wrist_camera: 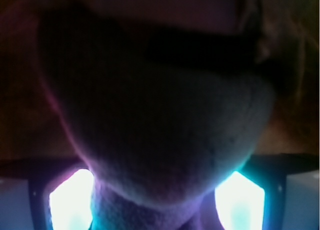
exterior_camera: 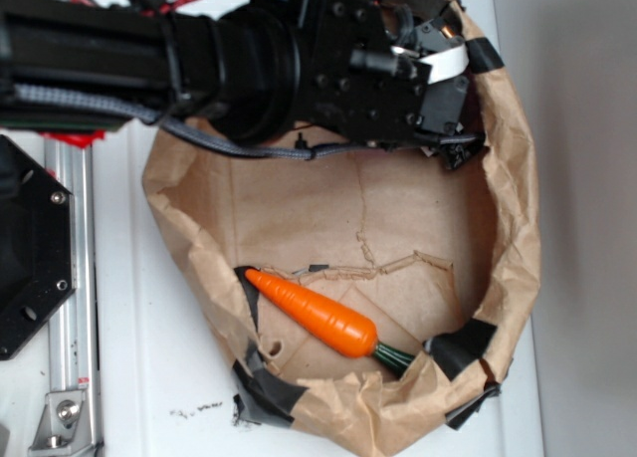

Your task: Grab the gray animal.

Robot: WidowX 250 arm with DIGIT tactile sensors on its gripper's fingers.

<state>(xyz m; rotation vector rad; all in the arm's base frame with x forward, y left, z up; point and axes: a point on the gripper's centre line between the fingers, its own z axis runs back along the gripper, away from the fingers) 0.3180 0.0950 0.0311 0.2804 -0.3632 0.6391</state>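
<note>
The gray animal [wrist_camera: 160,140] fills the wrist view as a dark, fuzzy, rounded mass very close to the camera. It narrows where it sits between the two glowing pads [wrist_camera: 70,202], and its outline touches both. My gripper [wrist_camera: 155,202] is shut on it. In the exterior view the gripper [exterior_camera: 450,138] reaches down at the far right inside the brown paper bag [exterior_camera: 513,248], and the black arm hides the animal there.
An orange carrot [exterior_camera: 314,313] with a green stem lies at the near side of the bag's floor. The bag's crumpled rim is patched with black tape [exterior_camera: 463,347]. A metal rail and black plate [exterior_camera: 40,248] stand at the left.
</note>
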